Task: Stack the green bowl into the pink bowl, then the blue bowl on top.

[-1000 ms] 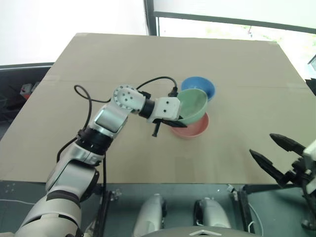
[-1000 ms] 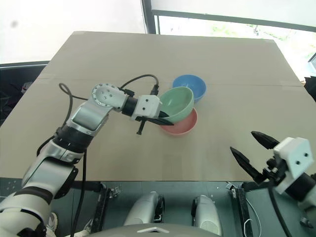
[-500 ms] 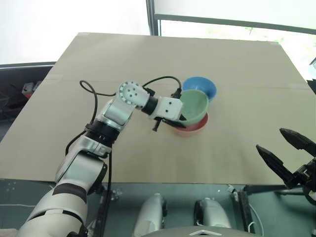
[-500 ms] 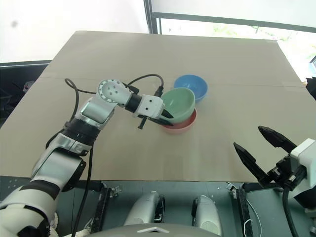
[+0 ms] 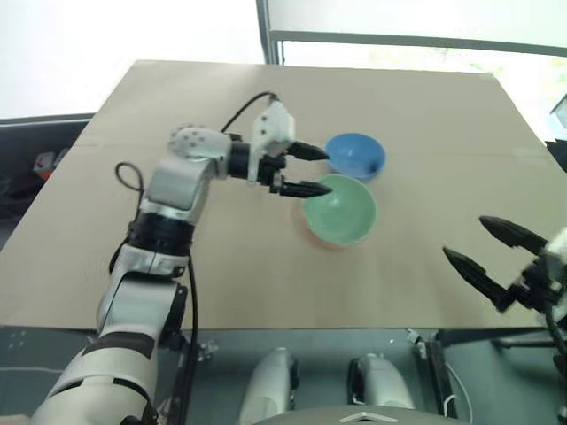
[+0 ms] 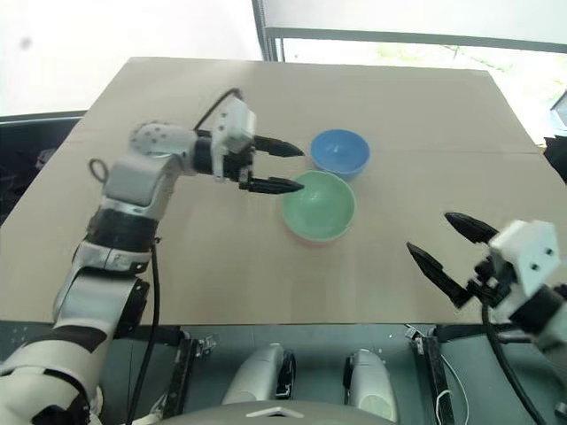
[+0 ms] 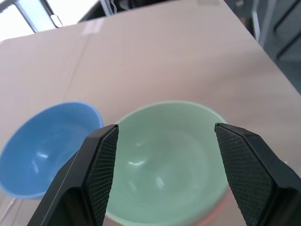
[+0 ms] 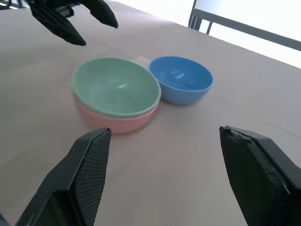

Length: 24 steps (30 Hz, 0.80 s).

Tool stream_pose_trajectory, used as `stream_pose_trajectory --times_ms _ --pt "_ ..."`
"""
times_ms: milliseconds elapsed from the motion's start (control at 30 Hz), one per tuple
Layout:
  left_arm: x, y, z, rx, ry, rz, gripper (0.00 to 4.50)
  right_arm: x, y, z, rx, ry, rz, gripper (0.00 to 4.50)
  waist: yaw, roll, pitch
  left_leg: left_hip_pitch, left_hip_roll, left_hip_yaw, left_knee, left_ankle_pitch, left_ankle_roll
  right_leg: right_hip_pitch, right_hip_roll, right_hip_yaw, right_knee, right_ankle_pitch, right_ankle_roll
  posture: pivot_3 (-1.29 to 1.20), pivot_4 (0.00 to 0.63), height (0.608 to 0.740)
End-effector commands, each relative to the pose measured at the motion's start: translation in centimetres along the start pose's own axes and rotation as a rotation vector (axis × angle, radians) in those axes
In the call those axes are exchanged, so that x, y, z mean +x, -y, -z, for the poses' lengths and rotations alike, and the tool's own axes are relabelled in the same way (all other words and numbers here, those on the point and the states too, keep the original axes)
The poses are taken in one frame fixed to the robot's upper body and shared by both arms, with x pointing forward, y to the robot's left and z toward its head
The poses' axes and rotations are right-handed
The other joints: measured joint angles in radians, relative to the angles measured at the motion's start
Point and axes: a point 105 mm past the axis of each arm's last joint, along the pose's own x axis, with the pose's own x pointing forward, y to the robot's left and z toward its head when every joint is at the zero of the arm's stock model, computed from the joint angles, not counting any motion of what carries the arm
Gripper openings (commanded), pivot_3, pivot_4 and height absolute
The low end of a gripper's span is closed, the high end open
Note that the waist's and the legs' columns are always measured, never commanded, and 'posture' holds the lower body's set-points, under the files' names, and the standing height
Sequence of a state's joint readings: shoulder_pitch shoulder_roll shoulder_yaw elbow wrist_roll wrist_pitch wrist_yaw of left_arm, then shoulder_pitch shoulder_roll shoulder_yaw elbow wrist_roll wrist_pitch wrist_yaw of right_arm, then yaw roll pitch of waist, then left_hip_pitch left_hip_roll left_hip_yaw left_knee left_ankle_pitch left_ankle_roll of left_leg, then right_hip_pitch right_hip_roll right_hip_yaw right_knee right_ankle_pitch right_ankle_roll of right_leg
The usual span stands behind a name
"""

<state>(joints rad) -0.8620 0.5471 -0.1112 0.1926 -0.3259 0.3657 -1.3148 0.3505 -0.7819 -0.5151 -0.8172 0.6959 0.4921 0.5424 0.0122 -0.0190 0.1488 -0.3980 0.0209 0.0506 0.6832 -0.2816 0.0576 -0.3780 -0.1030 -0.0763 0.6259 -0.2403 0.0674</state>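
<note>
**Two bowls nested, one bowl still to be stacked**

Three bowls occupy the middle of a flat tan tabletop [image 5: 177, 292], described here from left to right. At the left, the left gripper [image 5: 303, 170] hangs well above the board beside the left rim of the stack, its two black fingers spread apart and grasping nothing. To its right sits the round, smooth, pale mint-green bowl [image 5: 340, 209], upright and seated inside the round, smooth, salmon-pink bowl [image 8: 115, 123], of which little more than a rim and lower wall shows beneath it. Just beyond, on the far side of the stack and nearly touching it, stands the round, smooth, bright sky-blue bowl [image 5: 355, 156], upright and empty. At the near right, well apart from the bowls, the right gripper [image 5: 489, 254] hovers above the table, fingers splayed wide and empty.

By the look of it, the first step is complete and the second is now in hand. The next move calls for one gripper to take the sky-blue bowl by its rim, lift it clear of the mint-green rim, carry it a short way toward the near side and lower it centred into the stack.

Open board lies on every side of the bowls; the table edges are well away, so approach room is ample. The chief constraint is the slight gap between sky-blue bowl and stack, where a finger could nudge either.
</note>
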Motion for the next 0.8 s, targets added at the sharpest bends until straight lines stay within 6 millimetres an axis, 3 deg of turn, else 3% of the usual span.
stream_pose_trajectory --times_ms 33,67,100,200,333,500,667,800 --pt "-2.5 0.1 -1.3 -0.064 0.099 -0.105 3.46 3.1 2.2 0.3 -0.113 -0.010 -0.019 3.87 -0.005 -0.001 0.001 0.000 0.000 0.000 0.000 0.000 0.000 0.000 0.000 0.000 0.000 0.000 0.000 0.00 0.150 0.740" --pt "-3.2 0.4 -1.0 -0.115 0.121 -0.115 3.46 4.2 2.9 0.1 -0.137 0.007 -0.030 3.87 -0.002 -0.001 0.001 0.001 0.000 0.000 0.001 0.000 0.000 0.000 0.000 0.001 0.000 0.000 0.000 0.00 0.150 0.740" --pt "-3.9 1.0 -0.6 -0.190 0.131 -0.104 3.88 5.2 3.4 -0.2 -0.169 0.023 -0.043 3.87 -0.003 0.000 0.001 0.000 0.000 0.000 0.000 0.000 0.000 0.000 0.000 0.000 0.000 0.000 0.000 0.00 0.150 0.740" --pt "-5.1 2.1 0.6 -0.229 0.118 -0.165 4.47 8.1 4.1 0.0 -0.275 0.028 -0.104 3.87 -0.014 0.000 0.001 0.001 0.001 0.001 -0.001 0.000 0.000 -0.001 0.001 0.001 0.000 0.000 0.000 0.00 0.150 0.740" --pt "-6.8 2.6 1.9 -0.195 0.176 -0.364 4.47 12.6 5.4 0.9 -0.416 0.005 -0.135 3.87 -0.014 -0.001 0.002 -0.001 0.000 -0.001 -0.002 0.000 0.000 -0.001 0.000 0.000 -0.002 0.000 0.000 0.00 0.150 0.740" --pt "-8.4 5.2 2.8 -0.221 0.228 -0.387 4.47 17.1 5.9 1.8 -0.551 -0.024 -0.212 3.87 -0.008 0.000 0.003 -0.002 -0.001 -0.001 -0.001 0.000 -0.001 -0.001 -0.001 -0.001 -0.002 0.000 0.000 0.00 0.150 0.740" --pt "-9.5 6.4 3.3 -0.249 0.208 -0.399 4.47 20.5 6.0 1.9 -0.751 -0.041 -0.239 3.87 -0.025 0.001 0.004 -0.001 -0.001 -0.001 -0.001 0.001 -0.002 -0.001 -0.001 -0.002 -0.001 0.000 0.000 0.00 0.150 0.740" --pt "-9.7 6.9 3.1 -0.254 0.215 -0.418 4.47 21.8 5.4 2.6 -0.844 -0.058 -0.278 3.87 -0.028 0.001 0.004 -0.001 0.000 -0.001 -0.002 0.001 -0.002 -0.001 0.000 -0.002 -0.002 0.000 0.000 0.00 0.150 0.740"
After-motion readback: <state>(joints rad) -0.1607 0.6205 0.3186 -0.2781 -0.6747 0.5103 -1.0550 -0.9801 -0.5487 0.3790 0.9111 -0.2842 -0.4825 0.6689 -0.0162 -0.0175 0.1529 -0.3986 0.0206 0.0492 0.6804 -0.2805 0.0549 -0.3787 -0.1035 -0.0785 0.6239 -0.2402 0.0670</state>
